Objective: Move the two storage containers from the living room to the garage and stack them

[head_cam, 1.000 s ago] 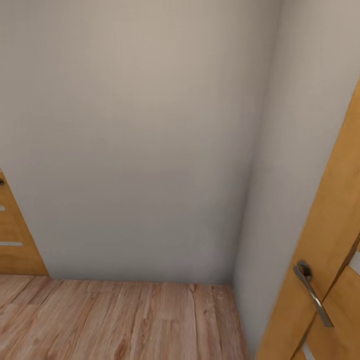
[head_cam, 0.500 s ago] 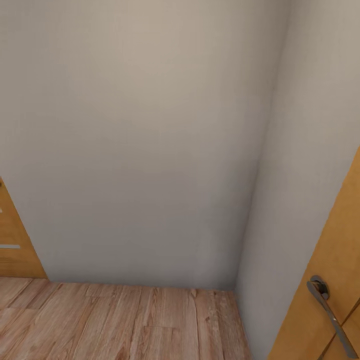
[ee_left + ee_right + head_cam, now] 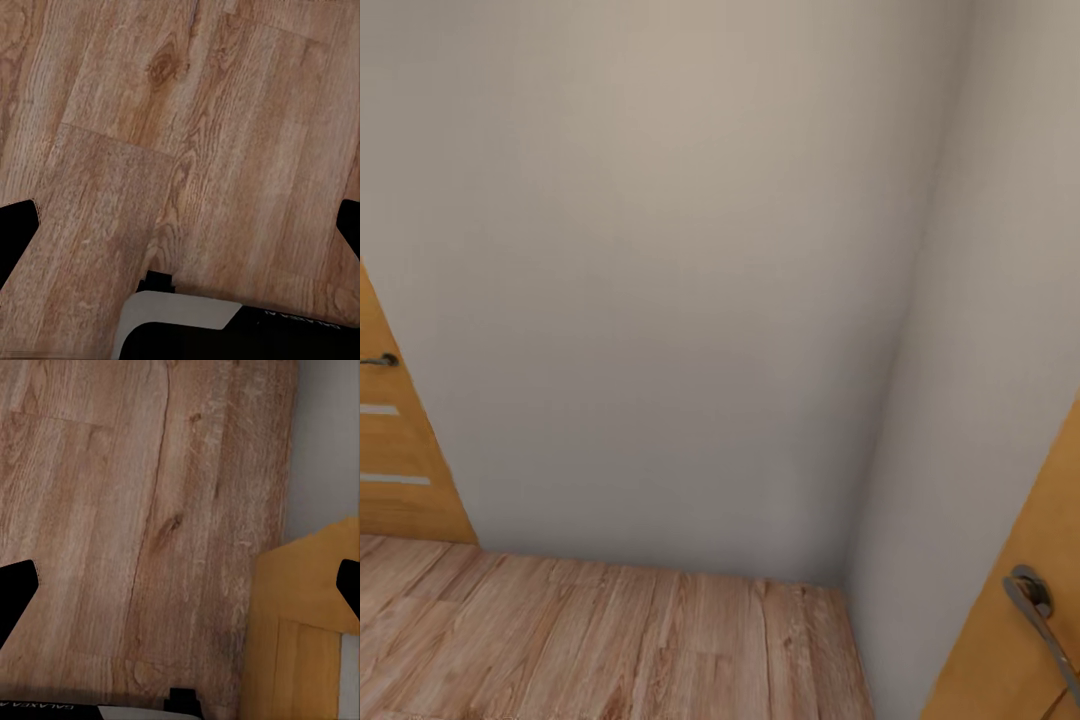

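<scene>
1. Plank flooring [image 3: 610, 640] of light wood meets a plain white wall corner [image 3: 880, 400] in the head view.
2. Orange wooden doors stand at both sides: left door [image 3: 390, 460], right door [image 3: 1030, 600] with a metal lever handle [image 3: 1040, 615].
3. Left gripper [image 3: 180, 225] jaws wide above bare planks.
4. Right gripper [image 3: 180, 585] jaws wide, beside a door's lower edge [image 3: 300, 622].

Both arms hang with their wrists aimed straight down, the left hand [image 3: 180, 225] and the right hand [image 3: 180, 585] each spread wide with nothing between the dark fingertips [image 3: 16, 229] at either edge, a piece of the robot's body showing beneath each.
</scene>
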You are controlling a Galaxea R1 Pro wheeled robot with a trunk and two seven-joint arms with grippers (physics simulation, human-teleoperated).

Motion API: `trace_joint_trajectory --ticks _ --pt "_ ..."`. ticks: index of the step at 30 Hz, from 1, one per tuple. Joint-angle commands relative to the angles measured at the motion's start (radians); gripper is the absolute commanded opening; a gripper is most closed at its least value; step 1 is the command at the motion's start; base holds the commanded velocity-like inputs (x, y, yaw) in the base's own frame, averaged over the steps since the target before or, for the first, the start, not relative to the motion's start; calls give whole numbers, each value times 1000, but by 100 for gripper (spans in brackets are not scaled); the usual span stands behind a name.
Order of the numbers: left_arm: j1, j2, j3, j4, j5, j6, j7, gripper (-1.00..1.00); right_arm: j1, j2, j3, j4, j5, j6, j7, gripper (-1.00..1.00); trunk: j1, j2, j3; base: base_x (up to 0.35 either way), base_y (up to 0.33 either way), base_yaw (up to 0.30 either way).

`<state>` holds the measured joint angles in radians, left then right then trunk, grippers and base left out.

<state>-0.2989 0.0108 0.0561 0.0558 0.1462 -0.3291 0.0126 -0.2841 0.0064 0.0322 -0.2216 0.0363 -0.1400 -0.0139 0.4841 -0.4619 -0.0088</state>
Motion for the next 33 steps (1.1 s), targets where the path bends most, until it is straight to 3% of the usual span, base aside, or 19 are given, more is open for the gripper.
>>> trace_joint_trajectory --ticks 1,16,33 --pt "-2 0 5 5 1 -7 0 100 -1 0 3 1 4 -3 -1 100 0 -1 -1 0 0 290" --pt "-2 -1 5 4 1 -7 0 100 0 0 4 1 4 -3 -1 100 0 -1 -1 16 1 296" --pt "-2 0 5 5 1 -7 -2 100 0 0 5 1 4 -3 -1 100 0 -1 -1 287 77 297"
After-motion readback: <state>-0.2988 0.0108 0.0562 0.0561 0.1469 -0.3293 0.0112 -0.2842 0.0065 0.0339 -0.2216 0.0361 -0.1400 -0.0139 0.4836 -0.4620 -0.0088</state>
